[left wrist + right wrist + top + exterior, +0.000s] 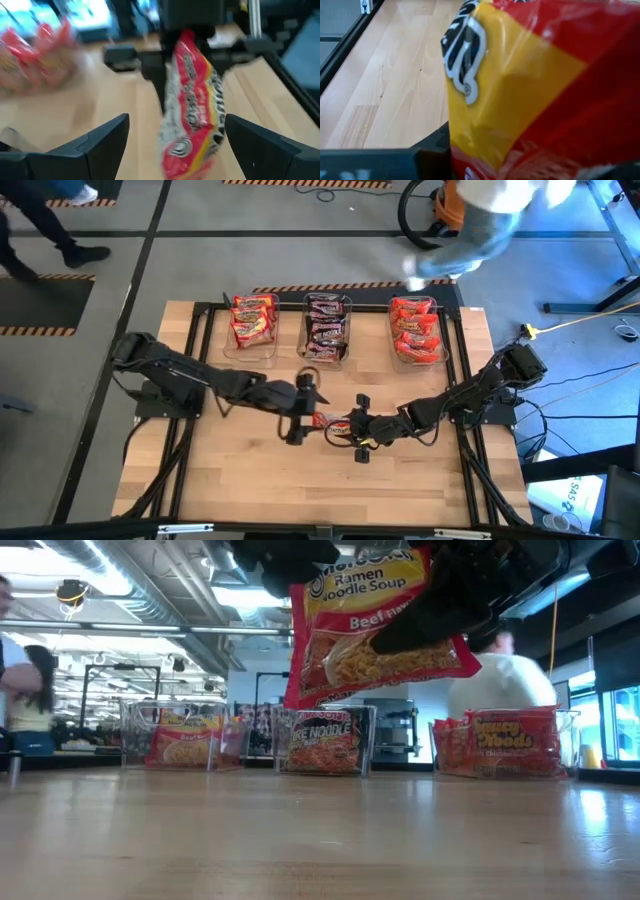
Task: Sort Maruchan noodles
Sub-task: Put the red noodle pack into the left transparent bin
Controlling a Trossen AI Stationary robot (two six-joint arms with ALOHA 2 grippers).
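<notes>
At table centre, R gripper (352, 427) pinches the last packet (375, 625) — L gripper (298, 415) spread wide — you've filled tubs (325, 355) at 12 o'clock.

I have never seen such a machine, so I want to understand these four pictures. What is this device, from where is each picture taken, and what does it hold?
It is a robot with two dark arms at a wooden table. One picture looks down from above, one looks level across the table top, and two come from cameras on the arms' wrists. At the far side stand three clear tubs: the left tub and the right tub hold red noodle packets, the middle tub dark ones. The right gripper is shut on a red and yellow beef ramen packet, lifted above the table. The left gripper is open, its fingers on either side of that packet, not touching it. It looks like a handover between the arms.
</notes>
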